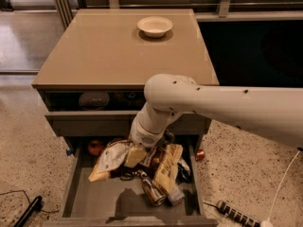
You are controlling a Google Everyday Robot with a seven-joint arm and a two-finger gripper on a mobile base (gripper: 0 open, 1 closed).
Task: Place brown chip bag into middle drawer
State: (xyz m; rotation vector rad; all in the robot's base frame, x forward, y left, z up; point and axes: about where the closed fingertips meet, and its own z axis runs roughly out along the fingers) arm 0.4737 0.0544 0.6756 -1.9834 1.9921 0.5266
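Taupe-grey middle drawer [71,183] stands pulled out, with bare floor along its left wall and front. The brown chip bag [111,159] is over its back half, against the gripper [137,154]; I cannot tell its grip. The white arm [213,103] slants down from the right.

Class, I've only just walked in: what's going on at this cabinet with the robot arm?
A one-armed robot reaches down into the open middle drawer of a tan cabinet. Its gripper is low over the drawer, right at the brown chip bag, which appears to sit just above the drawer floor, beside a can. A bowl rests on the cabinet top.
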